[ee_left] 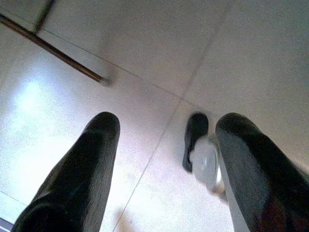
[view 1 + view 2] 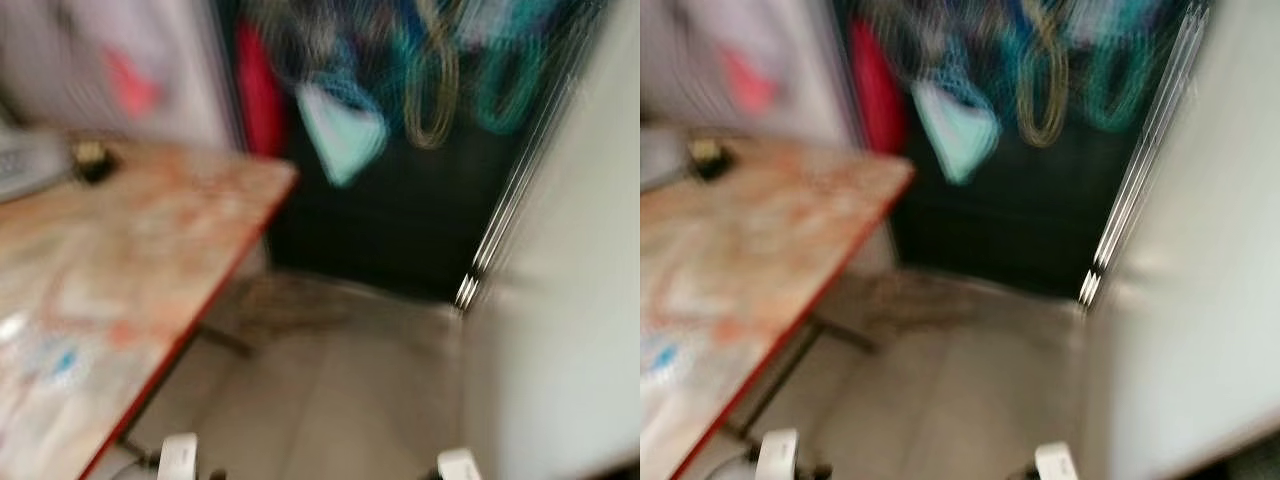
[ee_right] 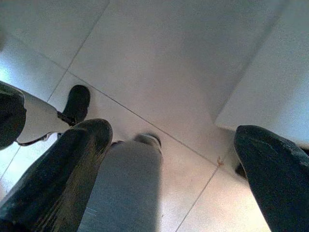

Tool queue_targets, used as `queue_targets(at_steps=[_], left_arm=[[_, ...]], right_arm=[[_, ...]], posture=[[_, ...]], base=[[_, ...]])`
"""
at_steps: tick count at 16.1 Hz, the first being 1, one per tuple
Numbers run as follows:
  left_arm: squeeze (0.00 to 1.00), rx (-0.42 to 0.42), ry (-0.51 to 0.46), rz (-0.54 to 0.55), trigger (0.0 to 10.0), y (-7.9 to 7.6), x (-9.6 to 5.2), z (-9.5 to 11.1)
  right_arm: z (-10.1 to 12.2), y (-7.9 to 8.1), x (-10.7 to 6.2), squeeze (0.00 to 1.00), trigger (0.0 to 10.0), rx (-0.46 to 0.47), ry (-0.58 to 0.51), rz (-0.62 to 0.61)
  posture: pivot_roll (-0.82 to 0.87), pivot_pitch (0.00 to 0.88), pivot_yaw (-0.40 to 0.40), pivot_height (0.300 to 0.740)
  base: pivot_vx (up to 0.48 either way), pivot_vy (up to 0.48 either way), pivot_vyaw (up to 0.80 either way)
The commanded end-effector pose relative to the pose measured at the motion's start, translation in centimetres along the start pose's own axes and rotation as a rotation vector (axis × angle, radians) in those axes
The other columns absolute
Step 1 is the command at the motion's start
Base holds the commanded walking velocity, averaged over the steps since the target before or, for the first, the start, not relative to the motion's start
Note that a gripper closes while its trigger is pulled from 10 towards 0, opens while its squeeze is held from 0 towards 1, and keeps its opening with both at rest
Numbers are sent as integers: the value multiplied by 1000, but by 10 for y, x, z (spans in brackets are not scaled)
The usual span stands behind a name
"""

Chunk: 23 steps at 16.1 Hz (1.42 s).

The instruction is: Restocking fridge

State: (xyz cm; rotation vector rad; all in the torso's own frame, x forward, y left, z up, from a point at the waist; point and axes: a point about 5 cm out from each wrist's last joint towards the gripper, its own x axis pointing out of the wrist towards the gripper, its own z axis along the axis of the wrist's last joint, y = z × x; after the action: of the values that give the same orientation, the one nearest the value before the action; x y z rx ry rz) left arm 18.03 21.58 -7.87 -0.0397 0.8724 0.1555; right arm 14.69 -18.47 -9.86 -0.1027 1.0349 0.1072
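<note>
Blurrily, we are seeing one wooden table with a worn orange-pink top and red edge (image 2: 130, 260) filling the left of the head views, with one small dark round object (image 2: 92, 160) sitting near its far upper-left corner. One tall white fridge side panel (image 2: 570, 300) is rising along the right of the frame, and a dark recess with tangled teal and yellow shapes (image 2: 440, 90) is occupying the upper centre. We are counting two grippers. Our left gripper (image 1: 166, 159) is hanging over the pale tiled floor (image 1: 145, 58) with its two black fingers (image 1: 77, 174) spread wide apart, holding nothing. Our right gripper (image 3: 171, 169) is likewise hanging over the tiles, its two fingers (image 3: 58, 169) wide apart and gripping nothing.
</note>
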Motion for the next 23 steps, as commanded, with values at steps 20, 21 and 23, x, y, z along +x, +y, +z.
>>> queue_targets(at_steps=[20,21,23], left_arm=[[0,-6,30,1,10000,-2,-2,-9],[0,-7,30,0,10000,-2,-2,-9],[0,-8,30,-1,10000,-3,-2,-9]], right_arm=[[-8,-3,-2,0,10000,-75,37,15],[-8,-4,-2,0,10000,-77,37,16],[-8,-4,-2,0,10000,-79,37,17]], posture=[[-59,65,42,740],[-59,65,42,740],[-59,65,42,740]], base=[[0,0,800],[0,0,800],[0,0,800]])
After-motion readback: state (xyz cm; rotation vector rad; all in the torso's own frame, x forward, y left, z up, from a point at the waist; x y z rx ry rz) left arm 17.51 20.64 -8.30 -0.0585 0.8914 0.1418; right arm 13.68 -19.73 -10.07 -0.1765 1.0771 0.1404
